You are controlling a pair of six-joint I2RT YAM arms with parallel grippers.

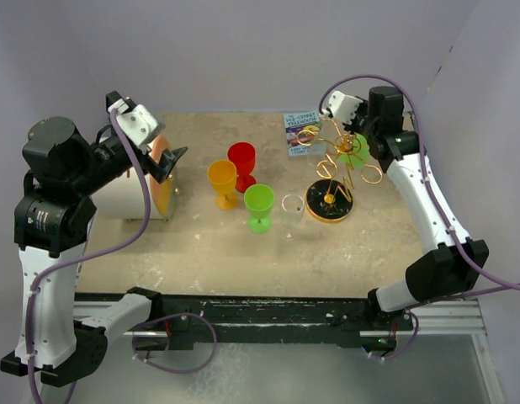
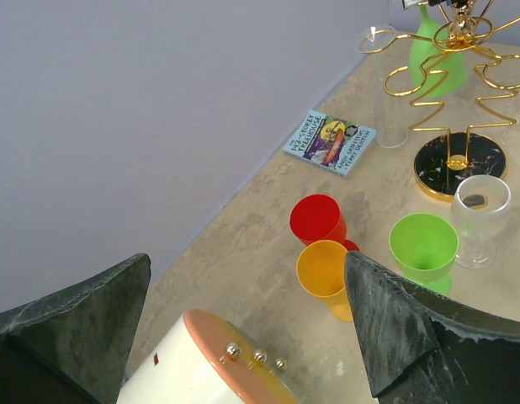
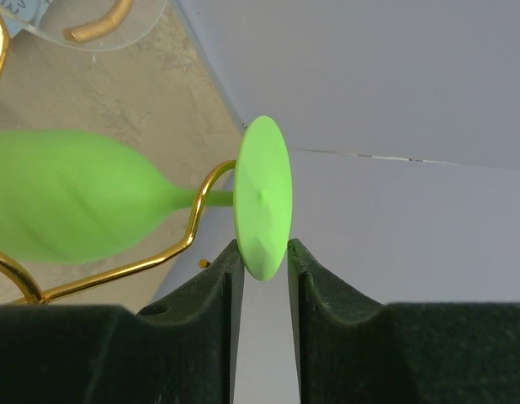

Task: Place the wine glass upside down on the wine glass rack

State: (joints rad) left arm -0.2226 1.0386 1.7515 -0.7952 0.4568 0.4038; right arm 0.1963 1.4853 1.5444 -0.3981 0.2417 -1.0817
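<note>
At the top of the wine glass rack (image 1: 340, 162), the right gripper (image 3: 262, 257) pinches the foot of the green wine glass (image 3: 75, 206). The glass is inverted, its stem inside a gold ring. A clear glass (image 2: 386, 93) hangs upside down on a neighbouring ring. The left gripper (image 2: 247, 263) is spread wide.

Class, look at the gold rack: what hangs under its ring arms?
On the rack, a green glass hangs bowl down, its foot between the right gripper's jaws. A clear glass seems to hang beside it. Wire loops cover part of both.
</note>
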